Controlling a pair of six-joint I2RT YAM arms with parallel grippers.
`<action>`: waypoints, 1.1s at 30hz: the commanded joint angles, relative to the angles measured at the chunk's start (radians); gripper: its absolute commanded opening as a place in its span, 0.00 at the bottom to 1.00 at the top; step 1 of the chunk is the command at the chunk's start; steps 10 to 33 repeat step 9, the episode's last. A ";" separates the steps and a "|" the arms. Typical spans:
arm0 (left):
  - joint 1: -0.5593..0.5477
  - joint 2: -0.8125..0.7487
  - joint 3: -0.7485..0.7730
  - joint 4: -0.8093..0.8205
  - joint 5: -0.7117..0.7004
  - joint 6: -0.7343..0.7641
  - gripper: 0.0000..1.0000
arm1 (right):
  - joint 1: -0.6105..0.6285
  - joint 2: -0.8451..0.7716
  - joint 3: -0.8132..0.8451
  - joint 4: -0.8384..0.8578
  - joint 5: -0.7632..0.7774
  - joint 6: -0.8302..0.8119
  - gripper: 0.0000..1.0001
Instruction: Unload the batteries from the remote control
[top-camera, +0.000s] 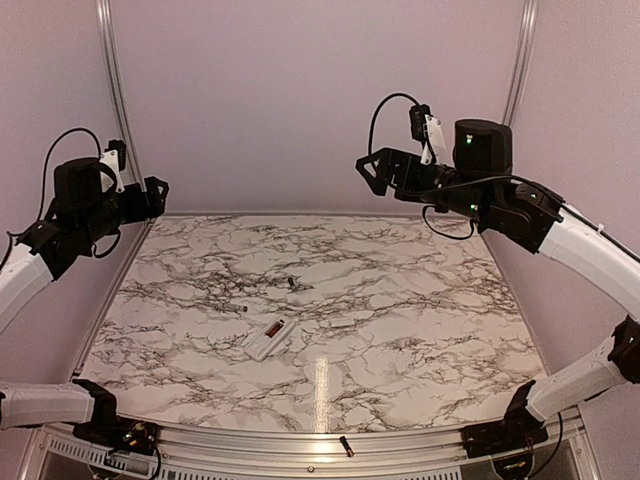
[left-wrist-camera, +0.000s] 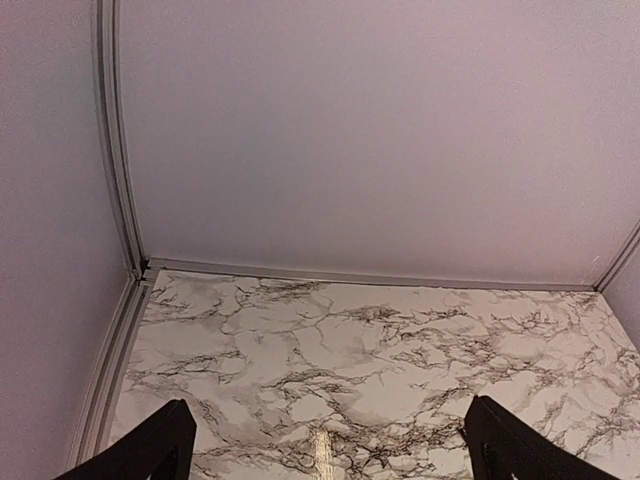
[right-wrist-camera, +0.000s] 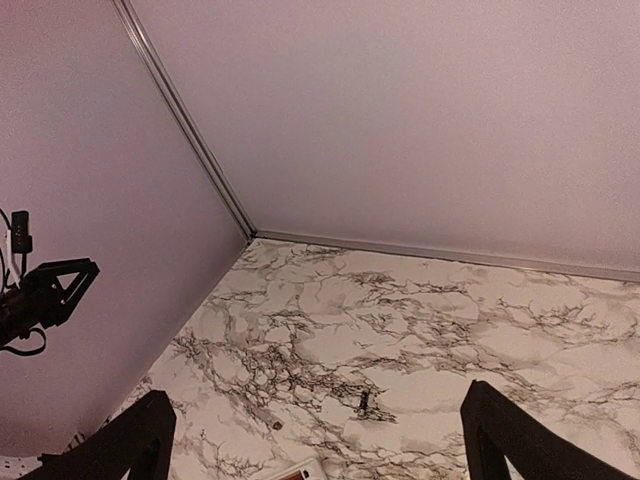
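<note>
The white remote control (top-camera: 268, 338) lies on the marble table with its dark recess up; its far end shows at the bottom of the right wrist view (right-wrist-camera: 305, 470). One battery (top-camera: 291, 283) lies behind it, also seen in the right wrist view (right-wrist-camera: 363, 403). A second battery (top-camera: 246, 310) lies to its left, also in the right wrist view (right-wrist-camera: 277, 424). My left gripper (top-camera: 160, 190) is raised at the far left, open and empty. My right gripper (top-camera: 368, 170) is raised a little right of the middle, open and empty. The left wrist view shows mostly bare table and walls.
A small flat white plate (top-camera: 341, 323) lies right of the remote. A small dark cylinder (top-camera: 346, 446) lies on the metal rail at the near edge. Lilac walls close the table (top-camera: 420, 290) on three sides.
</note>
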 joint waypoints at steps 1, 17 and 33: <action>0.003 -0.020 0.009 0.012 0.001 0.052 0.99 | -0.005 -0.017 0.021 0.037 0.005 -0.007 0.98; 0.003 -0.033 0.010 0.004 0.001 0.068 0.99 | -0.005 -0.013 0.001 0.076 -0.039 -0.019 0.98; 0.003 -0.033 0.010 0.004 0.001 0.068 0.99 | -0.005 -0.013 0.001 0.076 -0.039 -0.019 0.98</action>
